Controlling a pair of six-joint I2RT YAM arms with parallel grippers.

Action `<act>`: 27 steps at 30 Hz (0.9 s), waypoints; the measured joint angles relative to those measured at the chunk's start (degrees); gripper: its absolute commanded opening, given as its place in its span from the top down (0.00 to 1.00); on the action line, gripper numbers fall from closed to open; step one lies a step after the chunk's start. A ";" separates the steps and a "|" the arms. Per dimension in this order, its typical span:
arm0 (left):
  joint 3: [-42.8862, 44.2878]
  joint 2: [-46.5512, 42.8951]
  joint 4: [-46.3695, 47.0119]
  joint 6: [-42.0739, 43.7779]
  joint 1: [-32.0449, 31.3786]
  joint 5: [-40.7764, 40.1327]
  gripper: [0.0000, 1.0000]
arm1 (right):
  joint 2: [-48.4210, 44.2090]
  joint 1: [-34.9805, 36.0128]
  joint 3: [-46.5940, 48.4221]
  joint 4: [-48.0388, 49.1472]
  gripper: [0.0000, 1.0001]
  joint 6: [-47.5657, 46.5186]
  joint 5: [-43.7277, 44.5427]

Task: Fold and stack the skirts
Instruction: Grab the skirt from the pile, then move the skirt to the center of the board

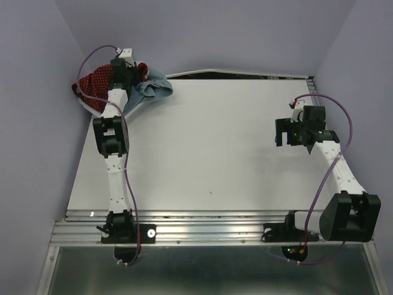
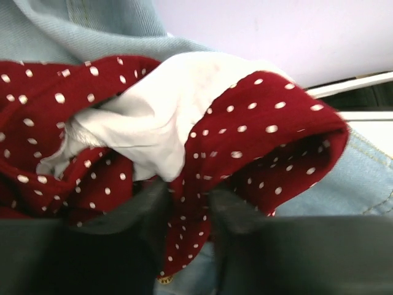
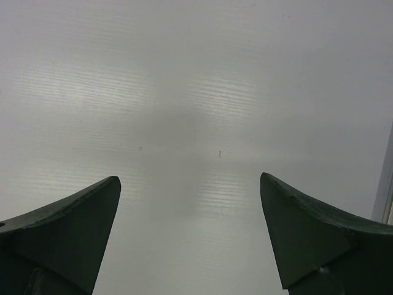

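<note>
The dark red skirt (image 2: 258, 123) carries tiny white dots and shows a white lining (image 2: 153, 123); the denim skirt (image 2: 110, 24) is light blue, the counter (image 1: 215, 141) white, the walls (image 1: 215, 31) lilac.

No readable text, label, brand or number anywhere. White speck on left arm base plate (image 1: 147, 233), near edge, perhaps sticker; too small to read.
</note>
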 measured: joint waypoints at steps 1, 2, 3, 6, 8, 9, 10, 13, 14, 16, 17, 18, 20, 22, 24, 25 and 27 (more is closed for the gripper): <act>0.13 0.00 0.33 0.04 -0.02 -0.17 0.91 | 0.00 0.00 0.00 -0.07 0.00 0.00 0.22; 0.24 0.00 0.83 0.11 -0.07 -0.26 0.99 | 0.00 0.00 0.00 -0.11 0.00 -0.02 0.37; 0.48 -0.02 1.44 -0.11 -0.09 -0.31 1.00 | 0.00 0.00 0.00 -0.17 0.00 -0.02 0.50; 0.39 -1.11 2.12 -0.68 0.02 0.33 1.00 | 0.00 0.00 0.00 -0.39 0.00 0.00 0.66; 0.00 -2.62 1.84 -1.11 0.13 0.79 1.00 | -0.02 0.00 0.00 -0.52 0.00 0.00 0.61; -0.26 -4.02 1.70 -1.11 0.31 1.27 1.00 | -0.09 0.00 0.00 -0.55 0.00 0.00 0.57; -0.39 -5.44 1.31 -1.11 0.37 1.55 1.00 | -0.31 0.00 0.00 -0.59 0.00 0.02 0.44; -0.72 -11.89 -0.66 0.02 0.48 2.43 1.00 | -1.40 0.00 0.00 -0.61 0.00 0.00 0.04; -0.76 -14.73 -1.79 0.63 0.59 2.95 1.00 | -2.05 0.00 0.00 -0.61 0.00 0.00 -0.09; -0.87 -20.57 -3.06 2.01 0.81 3.74 1.00 | -3.28 0.00 0.00 -0.61 0.00 0.00 -0.50; -1.03 -23.71 -3.56 2.58 0.81 4.17 1.00 | -3.58 0.00 0.00 -0.59 0.00 0.00 -0.59; -1.03 -25.97 -3.67 2.93 0.83 4.46 1.00 | -4.28 0.00 0.00 -0.59 0.00 -0.02 -0.92; -1.03 -32.46 -4.98 4.31 0.92 5.53 1.00 | -5.09 0.00 0.00 -0.59 0.00 0.00 -1.88; -1.03 -37.22 -5.99 5.31 0.74 6.45 1.00 | -5.51 0.00 0.07 -0.61 0.00 0.02 -3.17; -1.07 -41.27 -7.37 6.36 0.13 7.50 1.00 | -5.57 0.00 0.39 -0.72 0.00 0.00 -5.27; -1.14 -42.82 -8.22 6.97 -0.28 8.31 1.00 | -5.60 0.00 0.52 -0.74 0.00 -0.02 -5.97; -1.73 -45.90 -10.14 8.31 -1.66 9.84 1.00 | -5.73 0.00 0.87 -0.72 0.00 -0.13 -8.17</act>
